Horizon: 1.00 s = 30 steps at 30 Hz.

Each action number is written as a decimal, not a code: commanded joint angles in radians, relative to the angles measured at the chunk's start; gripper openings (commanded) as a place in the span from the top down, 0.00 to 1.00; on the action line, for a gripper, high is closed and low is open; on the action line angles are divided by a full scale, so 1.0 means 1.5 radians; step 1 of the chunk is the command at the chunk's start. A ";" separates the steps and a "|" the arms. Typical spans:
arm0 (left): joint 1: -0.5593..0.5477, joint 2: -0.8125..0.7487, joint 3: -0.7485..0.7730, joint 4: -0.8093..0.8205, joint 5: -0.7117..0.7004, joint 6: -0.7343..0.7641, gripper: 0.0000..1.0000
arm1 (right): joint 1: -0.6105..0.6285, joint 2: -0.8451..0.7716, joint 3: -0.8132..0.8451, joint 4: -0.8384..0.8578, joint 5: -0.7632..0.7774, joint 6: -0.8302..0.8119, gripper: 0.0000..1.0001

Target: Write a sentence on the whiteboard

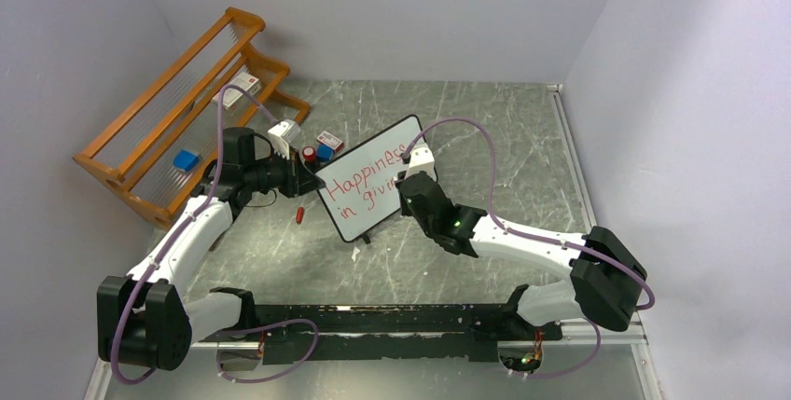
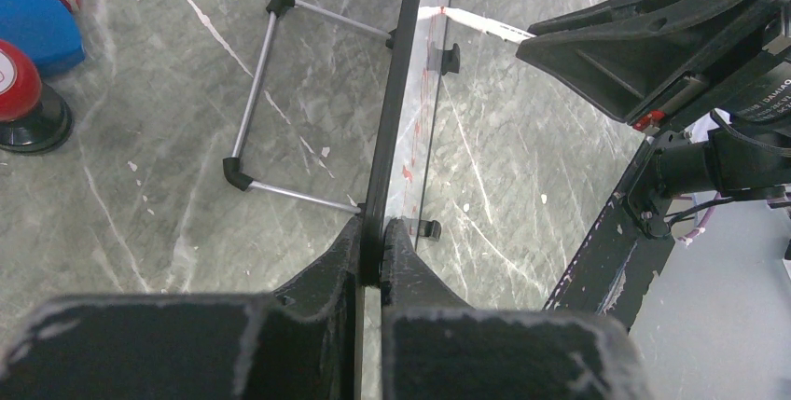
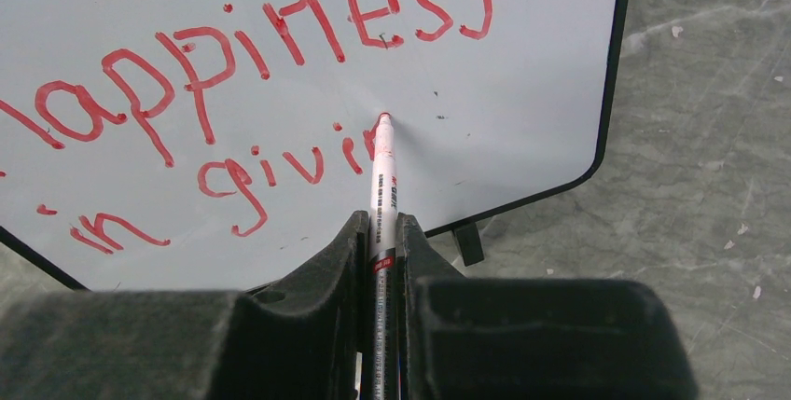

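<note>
Right jaws closed on a marker (image 3: 381,186), red tip touching the whiteboard (image 3: 522,120) at the end of the second line. The sentence (image 3: 242,74) reads "Happiness" above, "in givi" below. Left jaws clamped shut on the board's black frame at its left edge. Board stands on its feet mid-counter (image 1: 485,139), between the two arms. Wooden rack (image 1: 168,120) at far left.

We are seeing bare table (image 1: 504,139) lying open right of the whiteboard (image 1: 368,186). Left, a wooden rack (image 1: 177,116), a blue box (image 1: 324,151) and a small red piece (image 1: 299,214) are crowding the passage. The left gripper (image 2: 373,232) on the board's edge and the right gripper (image 3: 382,225) with its marker (image 3: 381,176) on the face are blocking both sides.
</note>
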 commanded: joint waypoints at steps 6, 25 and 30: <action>0.001 0.020 -0.015 -0.067 -0.077 0.045 0.95 | -0.005 -0.004 -0.022 -0.006 -0.010 0.023 1.00; 0.001 0.021 -0.016 -0.067 -0.078 0.044 0.95 | -0.005 -0.016 -0.029 -0.015 -0.008 0.026 1.00; 0.001 0.022 -0.015 -0.068 -0.078 0.045 0.95 | -0.005 -0.025 -0.034 -0.015 -0.008 0.029 1.00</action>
